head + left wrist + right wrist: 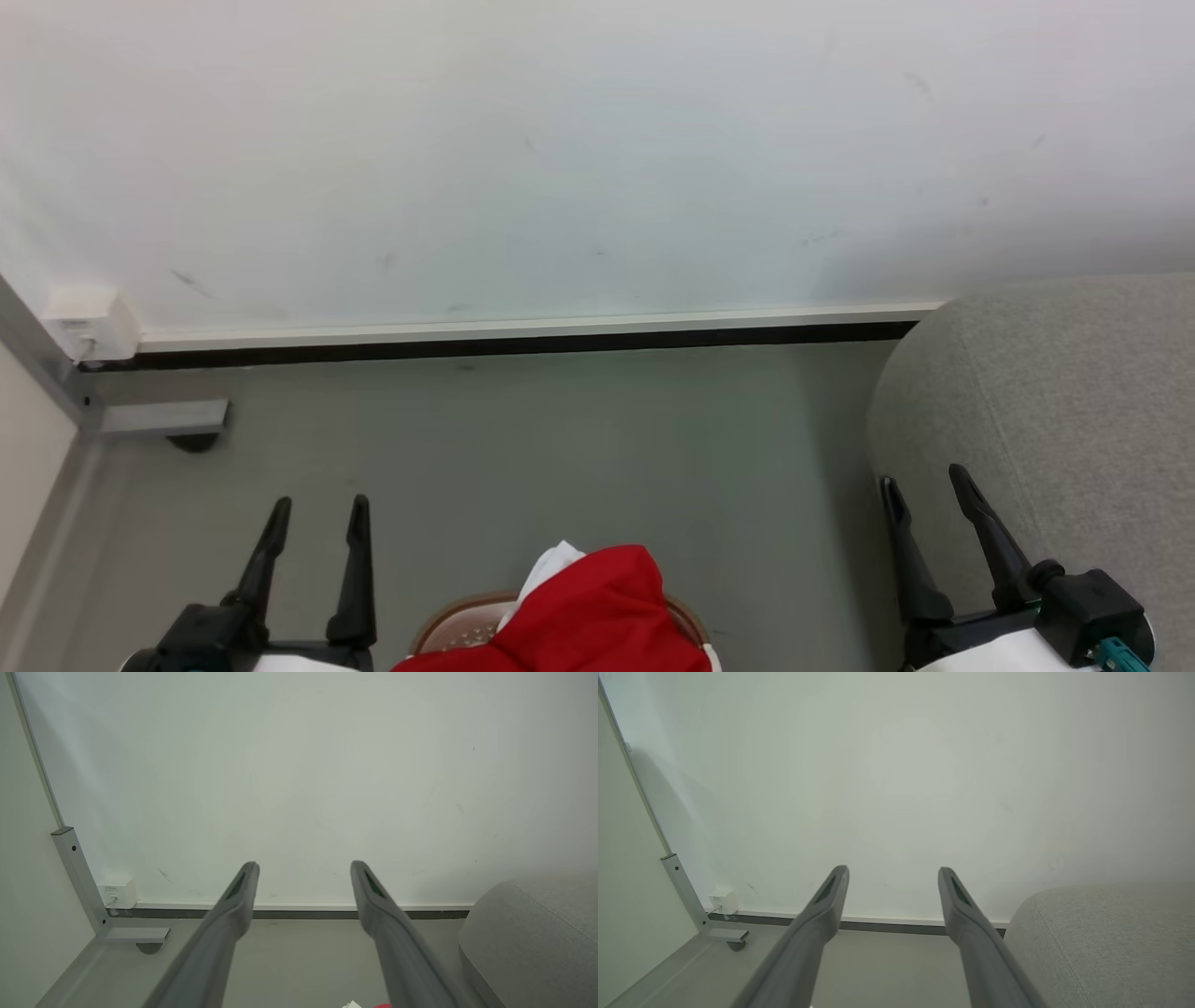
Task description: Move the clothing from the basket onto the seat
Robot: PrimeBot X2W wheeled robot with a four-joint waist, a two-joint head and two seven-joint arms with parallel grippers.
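Clothing [597, 607], bright red soft fabric with a white piece poking up at its top left, sits heaped in rounded white perforated plastic basket with brown rim [439, 630], bottom centre of head view, closest to robot, between the two arms. Red fabric covers most of the basket opening; a few holes show at left. Left gripper [322, 504] at lower left, two long dark fingers spread wide, nothing between them, above smooth grey floor [560, 439], apart from basket. Right gripper [924, 478] at lower right, fingers also wide and empty, just beside rounded edge of large light grey woven upholstered seat [1064, 401] on the right; cannot tell if it touches. Seat stands well apart from basket, bare floor between. Farther back at left, grey metal foot bracket [163, 418] on floor, small white wall box [89, 322] above it. Dark baseboard strip [523, 343] runs along foot of plain white wall [560, 140], ending behind the seat
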